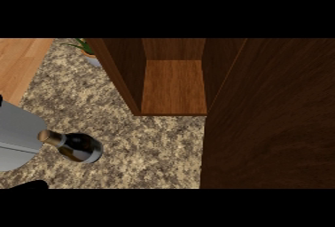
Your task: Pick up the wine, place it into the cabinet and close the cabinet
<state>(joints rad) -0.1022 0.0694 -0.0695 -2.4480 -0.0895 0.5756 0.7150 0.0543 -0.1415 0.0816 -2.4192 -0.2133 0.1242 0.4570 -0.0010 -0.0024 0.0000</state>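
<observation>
- The wine bottle (pixel 73 146) stands near left on the surface (pixel 144 146), right against my grey left forearm (pixel 13 133).
- Only a black sliver of the left robot hand (pixel 29 184) shows; I cannot tell its state.
- The open cabinet (pixel 173 88) lies farther right.
- I judge a forearm nudge could topple the bottle.

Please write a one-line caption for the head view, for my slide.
A wine bottle stands on the speckled counter next to a grey forearm, before the open cabinet.

Robot body: two parts in view.
Left forearm (pixel 18 133) at 9 o'clock: smooth pale-grey rounded shell, one thin seam line across it, lighter grey below. Left hand (pixel 26 184) at 7 o'clock: plain black sliver only.
</observation>
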